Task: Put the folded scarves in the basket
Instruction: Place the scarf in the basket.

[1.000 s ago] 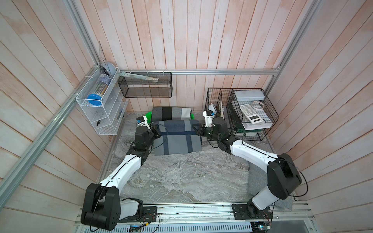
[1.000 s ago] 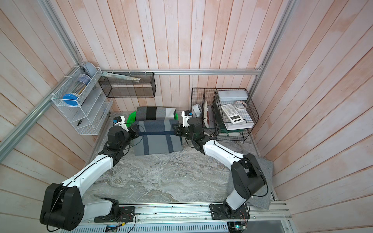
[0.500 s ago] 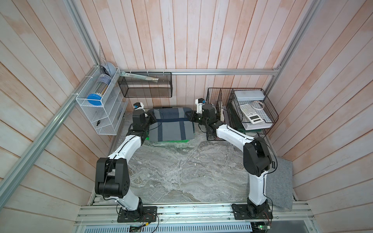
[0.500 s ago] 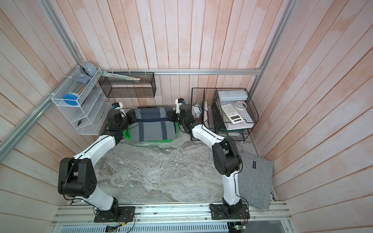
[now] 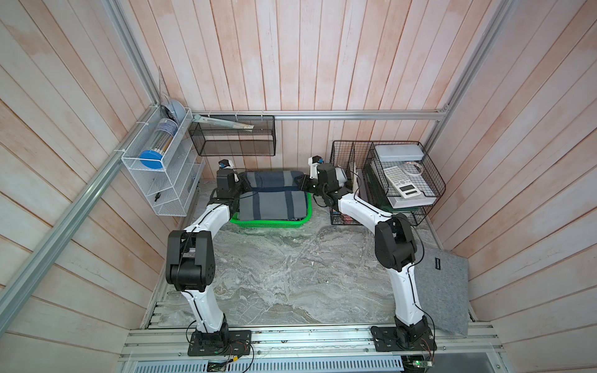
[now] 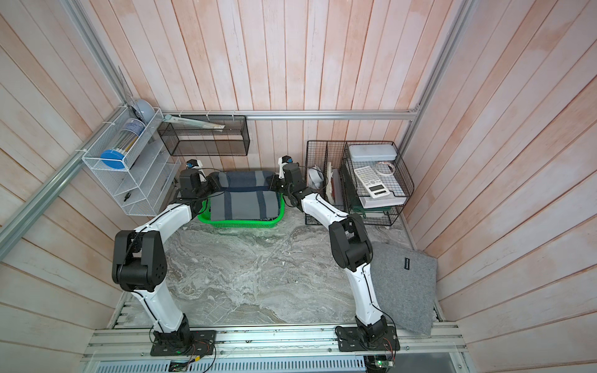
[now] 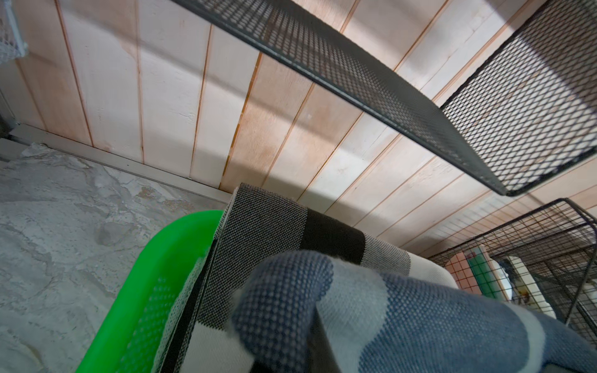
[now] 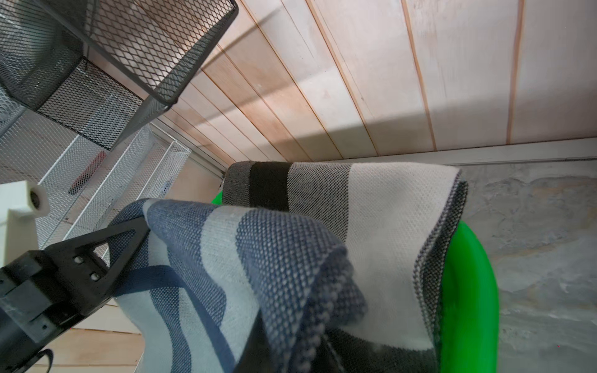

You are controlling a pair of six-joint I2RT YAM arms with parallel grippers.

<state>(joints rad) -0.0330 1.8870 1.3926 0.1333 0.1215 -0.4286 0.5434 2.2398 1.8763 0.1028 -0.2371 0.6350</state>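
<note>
Between both end effectors [image 5: 246,189] [image 5: 302,187], scarf [image 5: 273,201]

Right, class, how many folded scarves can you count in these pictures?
2. A blue striped scarf lies across the top of the green basket; a grey, black and cream scarf sits beneath it in the basket. Others may be hidden underneath.
</note>
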